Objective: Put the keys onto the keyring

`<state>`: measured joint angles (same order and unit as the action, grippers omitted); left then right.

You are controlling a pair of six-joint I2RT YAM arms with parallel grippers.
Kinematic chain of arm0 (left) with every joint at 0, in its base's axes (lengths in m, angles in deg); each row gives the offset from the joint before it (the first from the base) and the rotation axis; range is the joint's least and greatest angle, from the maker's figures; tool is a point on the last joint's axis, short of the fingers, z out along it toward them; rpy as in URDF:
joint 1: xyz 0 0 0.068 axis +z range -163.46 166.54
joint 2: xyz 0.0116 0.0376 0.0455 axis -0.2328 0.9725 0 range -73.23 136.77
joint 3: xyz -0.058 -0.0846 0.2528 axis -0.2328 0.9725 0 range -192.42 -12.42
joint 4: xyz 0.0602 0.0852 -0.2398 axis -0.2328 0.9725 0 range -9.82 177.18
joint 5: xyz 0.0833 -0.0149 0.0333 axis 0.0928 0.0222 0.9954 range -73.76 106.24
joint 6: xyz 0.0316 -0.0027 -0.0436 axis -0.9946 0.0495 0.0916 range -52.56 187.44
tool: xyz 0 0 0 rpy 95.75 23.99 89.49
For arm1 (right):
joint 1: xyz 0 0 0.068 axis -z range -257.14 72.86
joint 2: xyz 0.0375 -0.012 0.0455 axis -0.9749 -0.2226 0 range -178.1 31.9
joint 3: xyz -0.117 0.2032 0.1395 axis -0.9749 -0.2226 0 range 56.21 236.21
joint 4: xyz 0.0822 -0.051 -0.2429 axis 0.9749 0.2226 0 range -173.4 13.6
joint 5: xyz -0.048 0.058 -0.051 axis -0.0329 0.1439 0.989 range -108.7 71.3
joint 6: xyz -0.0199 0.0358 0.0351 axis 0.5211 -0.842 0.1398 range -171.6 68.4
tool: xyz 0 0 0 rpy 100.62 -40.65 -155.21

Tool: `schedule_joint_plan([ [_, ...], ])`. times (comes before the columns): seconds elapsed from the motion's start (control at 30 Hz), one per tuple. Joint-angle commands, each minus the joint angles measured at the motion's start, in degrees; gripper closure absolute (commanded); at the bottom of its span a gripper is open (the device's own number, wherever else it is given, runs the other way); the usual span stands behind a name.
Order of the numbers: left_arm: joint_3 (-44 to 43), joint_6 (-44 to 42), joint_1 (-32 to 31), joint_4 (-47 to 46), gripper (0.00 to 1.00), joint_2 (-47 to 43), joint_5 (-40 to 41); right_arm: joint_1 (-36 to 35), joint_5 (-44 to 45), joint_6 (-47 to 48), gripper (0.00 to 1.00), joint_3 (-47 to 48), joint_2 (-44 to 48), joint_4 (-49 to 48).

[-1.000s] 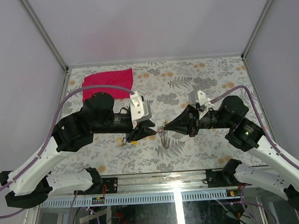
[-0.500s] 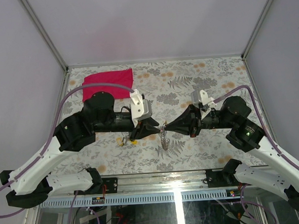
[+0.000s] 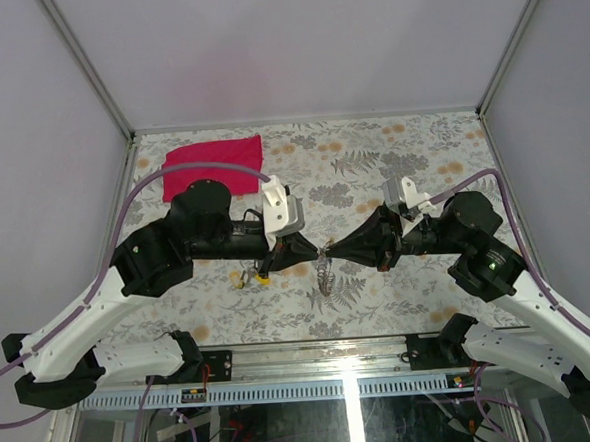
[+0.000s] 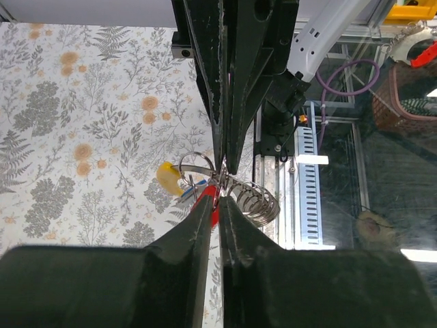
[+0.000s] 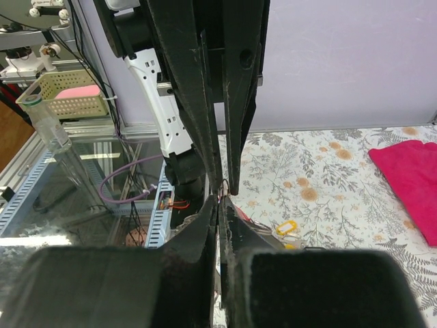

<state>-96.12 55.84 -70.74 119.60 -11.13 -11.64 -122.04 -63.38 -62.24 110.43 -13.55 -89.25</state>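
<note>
The keyring [image 4: 247,197], a thin wire loop with a coiled silvery chain, hangs above mid-table, pinched in the right gripper's [image 3: 328,251] closed tips. The keys [image 4: 168,179] (glossy yellow, blue and red heads) are up at the tips with it. The left gripper [image 3: 315,251] has moved in tip-to-tip, its jaws narrowed to a slit; whether it grips anything cannot be told.

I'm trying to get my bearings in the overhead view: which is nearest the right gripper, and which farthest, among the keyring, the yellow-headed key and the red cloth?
From the right gripper:
1. keyring, hanging at its tips, mid-table.
2. yellow-headed key, up beside the tips, at the keyring's far side.
3. red cloth, far left corner.
</note>
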Motion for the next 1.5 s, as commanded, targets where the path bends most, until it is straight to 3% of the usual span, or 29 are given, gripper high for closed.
schedule_joint_plan([
  [0.0,-0.03,0.31,-0.16,-3.28,0.96,0.19,-0.88,-0.22,-0.88,-0.79,1.0,2.03,1.02,-4.31],
  [0.07,0.02,0.38,-0.17,-3.38,1.0,0.2,-0.84,-0.27,-0.8,-0.94,1.0,1.99,1.19,-4.65],
  [0.3,1.03,0.98,-0.13,-4.8,1.0,-0.8,-0.68,-0.27,1.37,-2.91,1.0,0.65,3.0,-8.49],
  [1.03,10.78,11.4,-0.18,-25.81,1.0,-4.57,0.14,-0.27,13.87,-14.58,1.0,-12.63,4.94,-38.9],
  [1.33,14.39,14.64,-0.19,-31.77,0.75,-8.87,3.97,-0.27,12.96,-11.81,1.0,-12.64,6.44,-37.13],
  [1.47,17.44,16.79,-0.2,-36.4,0.7,-10.98,5.54,-0.25,10.91,-10.81,1.0,-11.89,6.6,-35.62],
])
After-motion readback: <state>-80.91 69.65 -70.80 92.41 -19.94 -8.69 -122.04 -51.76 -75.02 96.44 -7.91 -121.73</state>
